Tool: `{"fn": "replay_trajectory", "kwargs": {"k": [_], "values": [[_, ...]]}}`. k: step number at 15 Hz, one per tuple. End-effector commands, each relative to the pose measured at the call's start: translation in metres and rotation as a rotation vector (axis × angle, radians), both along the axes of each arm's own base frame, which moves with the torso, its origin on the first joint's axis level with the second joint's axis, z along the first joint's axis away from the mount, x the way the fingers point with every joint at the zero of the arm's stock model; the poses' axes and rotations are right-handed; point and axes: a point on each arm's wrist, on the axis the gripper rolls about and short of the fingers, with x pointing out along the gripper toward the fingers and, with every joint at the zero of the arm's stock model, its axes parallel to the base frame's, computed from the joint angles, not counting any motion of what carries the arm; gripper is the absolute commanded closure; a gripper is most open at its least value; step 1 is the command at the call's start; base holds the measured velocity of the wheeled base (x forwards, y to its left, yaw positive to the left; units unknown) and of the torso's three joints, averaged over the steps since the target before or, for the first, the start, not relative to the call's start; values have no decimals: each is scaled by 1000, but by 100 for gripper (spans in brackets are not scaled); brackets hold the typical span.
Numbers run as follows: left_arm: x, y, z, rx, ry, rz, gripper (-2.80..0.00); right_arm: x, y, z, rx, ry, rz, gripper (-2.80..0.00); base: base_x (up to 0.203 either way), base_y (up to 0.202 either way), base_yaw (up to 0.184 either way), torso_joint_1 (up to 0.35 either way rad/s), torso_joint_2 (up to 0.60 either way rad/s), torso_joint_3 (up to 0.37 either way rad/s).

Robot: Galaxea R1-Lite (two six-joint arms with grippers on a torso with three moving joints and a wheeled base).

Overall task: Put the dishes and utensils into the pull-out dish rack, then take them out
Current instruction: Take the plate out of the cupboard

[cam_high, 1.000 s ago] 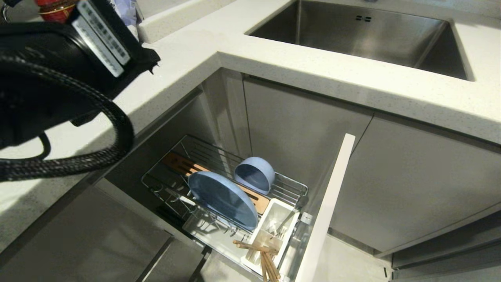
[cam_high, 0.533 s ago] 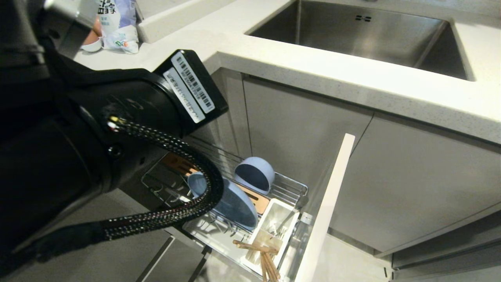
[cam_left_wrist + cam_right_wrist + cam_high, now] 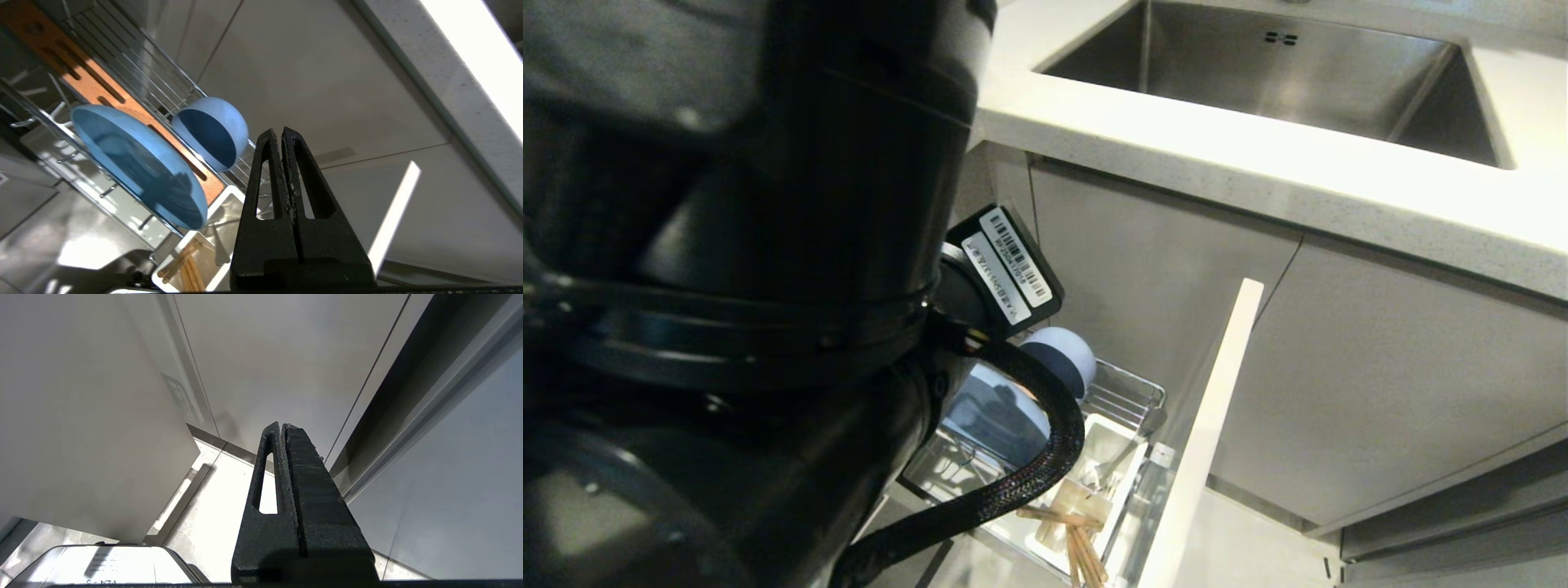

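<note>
The pull-out dish rack (image 3: 122, 53) is drawn out below the counter. The light-blue plate (image 3: 135, 163) stands on edge in it along the slotted wooden strip (image 3: 81, 77). Behind the plate, the light-blue bowl (image 3: 212, 130) rests on its side. Wooden chopsticks (image 3: 1078, 539) and slim metal cutlery (image 3: 1112, 467) stick out of the white caddy (image 3: 1111, 449). My left gripper (image 3: 282, 132) hangs shut and empty above the rack, its tips close to the bowl. In the head view my left arm (image 3: 768, 286) hides this gripper and part of the plate (image 3: 996, 412). My right gripper (image 3: 282, 426) is shut, parked low beside cabinet fronts.
The rack's pale cabinet front (image 3: 1209, 433) stands edge-on to the right of the caddy. Above run the white countertop (image 3: 1258, 171) and the steel sink (image 3: 1282, 73). Grey cabinet doors close off the back and right.
My left arm has swung down from above the countertop toward the rack. It now fills the left half of the head view and covers much of the plate. The dishes have not moved.
</note>
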Motion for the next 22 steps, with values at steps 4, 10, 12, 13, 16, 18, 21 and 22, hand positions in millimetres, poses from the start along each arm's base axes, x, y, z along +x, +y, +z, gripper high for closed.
{"fn": "replay_trajectory", "kwargs": {"k": [4,10,12,13,16,18,21,22], "values": [[3,-6,-11,22,7,55,-280,0,0,0,0,0,0,0,0,0,0,0,0,0],[0,19,-39,72,156,144,-280,0,0,0,0,0,0,0,0,0,0,0,0,0],[4,22,-42,16,224,129,-280,0,0,0,0,0,0,0,0,0,0,0,0,0],[6,24,-43,-29,243,141,-280,0,0,0,0,0,0,0,0,0,0,0,0,0],[12,28,-52,-25,277,167,-280,0,0,0,0,0,0,0,0,0,0,0,0,0],[24,26,-56,-28,300,197,-280,0,0,0,0,0,0,0,0,0,0,0,0,0],[44,13,-70,-44,340,211,-280,0,0,0,0,0,0,0,0,0,0,0,0,0],[53,9,-74,-54,363,214,-280,0,0,0,0,0,0,0,0,0,0,0,0,0]]}}
